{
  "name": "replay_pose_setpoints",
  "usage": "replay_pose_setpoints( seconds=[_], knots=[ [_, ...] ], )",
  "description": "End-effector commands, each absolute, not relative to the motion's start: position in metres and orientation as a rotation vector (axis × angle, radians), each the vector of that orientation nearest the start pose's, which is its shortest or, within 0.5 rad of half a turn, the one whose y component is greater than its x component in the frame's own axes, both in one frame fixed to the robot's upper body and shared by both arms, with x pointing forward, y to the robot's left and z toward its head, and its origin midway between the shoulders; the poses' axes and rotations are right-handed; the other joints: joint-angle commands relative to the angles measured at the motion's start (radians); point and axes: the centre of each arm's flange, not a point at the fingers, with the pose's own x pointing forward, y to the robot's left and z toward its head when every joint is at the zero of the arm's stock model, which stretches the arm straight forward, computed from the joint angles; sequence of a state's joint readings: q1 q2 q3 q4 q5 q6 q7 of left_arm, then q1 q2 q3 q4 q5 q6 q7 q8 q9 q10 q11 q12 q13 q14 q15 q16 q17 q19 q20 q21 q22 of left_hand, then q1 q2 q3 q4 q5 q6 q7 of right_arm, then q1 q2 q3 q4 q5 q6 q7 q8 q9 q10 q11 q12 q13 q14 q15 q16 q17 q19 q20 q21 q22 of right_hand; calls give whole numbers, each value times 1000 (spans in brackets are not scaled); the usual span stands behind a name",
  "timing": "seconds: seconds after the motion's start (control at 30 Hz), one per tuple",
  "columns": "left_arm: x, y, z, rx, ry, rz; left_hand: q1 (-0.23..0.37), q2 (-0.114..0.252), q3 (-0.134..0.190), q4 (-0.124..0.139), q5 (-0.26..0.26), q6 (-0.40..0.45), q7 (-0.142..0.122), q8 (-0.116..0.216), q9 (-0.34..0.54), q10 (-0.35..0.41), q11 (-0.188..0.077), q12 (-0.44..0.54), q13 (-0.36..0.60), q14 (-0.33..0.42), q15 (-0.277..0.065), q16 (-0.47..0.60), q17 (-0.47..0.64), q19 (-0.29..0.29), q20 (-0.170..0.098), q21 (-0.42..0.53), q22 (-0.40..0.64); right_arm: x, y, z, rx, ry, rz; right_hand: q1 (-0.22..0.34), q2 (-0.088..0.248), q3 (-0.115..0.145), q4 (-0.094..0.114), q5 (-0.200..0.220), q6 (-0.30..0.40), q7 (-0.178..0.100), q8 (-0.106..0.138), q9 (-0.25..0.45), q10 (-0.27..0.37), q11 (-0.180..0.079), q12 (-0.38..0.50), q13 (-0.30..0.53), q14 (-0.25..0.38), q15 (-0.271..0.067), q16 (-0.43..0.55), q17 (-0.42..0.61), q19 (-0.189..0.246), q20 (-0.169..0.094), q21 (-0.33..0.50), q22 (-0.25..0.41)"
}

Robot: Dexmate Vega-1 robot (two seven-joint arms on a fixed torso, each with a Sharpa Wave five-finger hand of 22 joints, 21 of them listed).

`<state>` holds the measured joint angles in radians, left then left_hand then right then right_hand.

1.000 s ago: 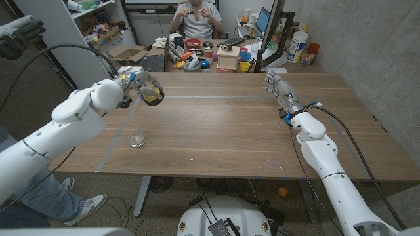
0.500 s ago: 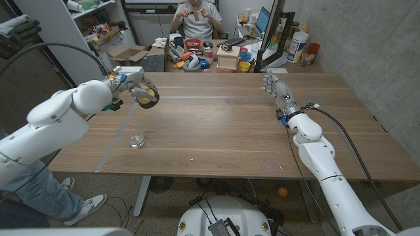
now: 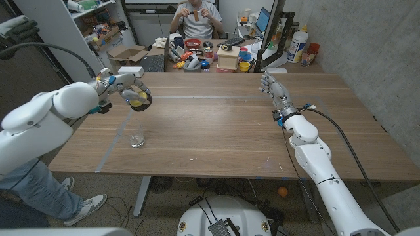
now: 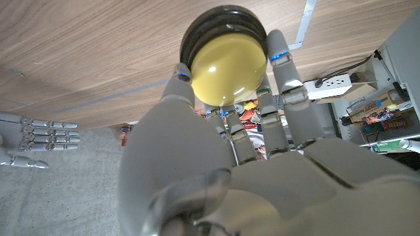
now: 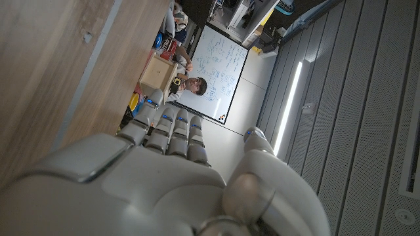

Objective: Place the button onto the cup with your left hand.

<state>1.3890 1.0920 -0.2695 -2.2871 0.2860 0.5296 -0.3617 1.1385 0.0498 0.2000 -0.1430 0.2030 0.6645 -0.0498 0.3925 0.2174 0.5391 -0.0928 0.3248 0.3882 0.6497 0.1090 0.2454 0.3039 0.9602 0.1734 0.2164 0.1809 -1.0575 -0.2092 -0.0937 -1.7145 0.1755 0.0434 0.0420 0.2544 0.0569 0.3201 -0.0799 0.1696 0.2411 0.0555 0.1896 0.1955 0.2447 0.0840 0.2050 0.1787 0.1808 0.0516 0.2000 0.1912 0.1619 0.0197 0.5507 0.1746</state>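
My left hand holds a round button with a yellow dome and a black base, raised above the table's far left. In the left wrist view the button sits between the fingertips of my left hand. A small clear glass cup stands upright on the table, nearer the front than the button and apart from it. My right hand stands on the far right of the table with its fingers straight and nothing in it; the right wrist view shows its palm side.
The wooden table has pale tape lines across it. A person sits behind the far edge at a cluttered desk. A cardboard box and shelves stand at the far left. My right hand shows small in the left wrist view.
My left hand has carried the button leftward and slightly nearer, toward the space above the cup. The right arm has shifted slightly left.
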Motion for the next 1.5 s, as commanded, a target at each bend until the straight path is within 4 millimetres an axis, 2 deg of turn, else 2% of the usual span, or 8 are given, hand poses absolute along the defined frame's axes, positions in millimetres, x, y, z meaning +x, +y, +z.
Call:
replay_pose_setpoints(
  seconds=[0.03, 1.0, 1.5],
  knots=[
    [434, 399, 83, 1373, -257, 157, 59, 65, 35, 26, 1, 12, -1, 5, 4, 9, -2, 0, 4, 105, -98, 4, 4, -5, 0, -6, 3, 584, -218, -5, -70, -672, 146, 2, -2, 2, -4, 7, 0, -5, 8, -1, 4, 0, 4, 5, 5, -1, -1, -1, 9, -3, -2, 2],
    [424, 414, 59, 1367, -176, 157, 58, 64, 43, 25, 2, 18, 2, 4, 1, 16, -7, -6, 9, 115, -99, -1, 6, -16, -1, -6, 5, 589, -218, -7, -55, -677, 148, 2, -1, 2, -6, 7, 1, -4, 9, -1, 7, 2, 5, 5, 9, -2, -1, -1, 18, -1, -12, 2],
    [426, 409, 48, 1362, -163, 133, 57, 62, 46, 25, 2, 22, 3, 4, 0, 18, -6, -10, 12, 118, -101, -4, 7, -21, -2, -5, 5, 590, -220, -11, -48, -682, 153, 2, 0, 2, -8, 7, 2, -5, 9, -1, 9, 2, 5, 5, 13, -3, 0, -1, 28, -7, -14, 2]
  ],
)
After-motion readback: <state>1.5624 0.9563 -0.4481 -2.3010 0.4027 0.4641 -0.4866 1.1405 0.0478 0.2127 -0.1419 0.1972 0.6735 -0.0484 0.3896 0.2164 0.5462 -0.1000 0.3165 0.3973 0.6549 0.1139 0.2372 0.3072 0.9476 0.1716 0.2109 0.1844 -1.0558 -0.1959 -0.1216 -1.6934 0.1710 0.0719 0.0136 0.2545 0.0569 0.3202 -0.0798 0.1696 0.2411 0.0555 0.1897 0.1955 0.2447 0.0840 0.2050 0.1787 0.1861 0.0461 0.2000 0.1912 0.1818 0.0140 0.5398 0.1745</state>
